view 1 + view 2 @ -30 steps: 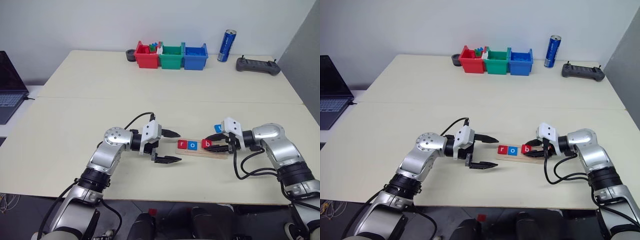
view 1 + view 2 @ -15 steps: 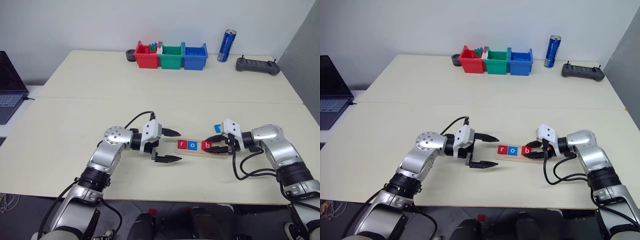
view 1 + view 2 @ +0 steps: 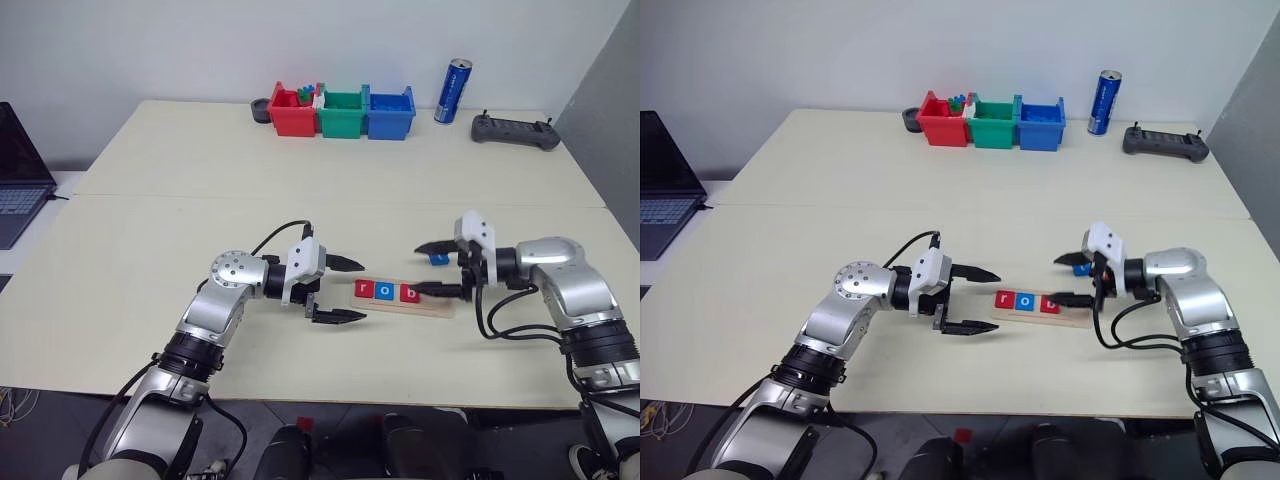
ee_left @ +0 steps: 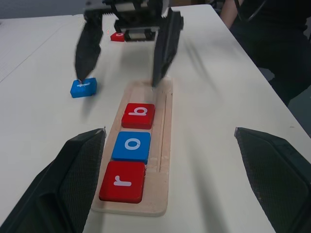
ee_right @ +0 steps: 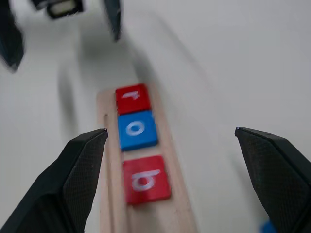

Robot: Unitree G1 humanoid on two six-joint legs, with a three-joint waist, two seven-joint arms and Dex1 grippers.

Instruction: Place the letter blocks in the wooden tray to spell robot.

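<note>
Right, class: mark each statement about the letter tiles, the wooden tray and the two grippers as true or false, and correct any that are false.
1. Three letter blocks sit in the wooden tray, reading r, o, b. True.
2. The o block in the tray is red. False: it is blue, between the red r block and the red b block.
3. The right gripper is shut on a block. False: its jaws are open and empty.
4. A blue block lies on the table beside the tray. True.
5. The left gripper is open near the tray's r end. True.
</note>
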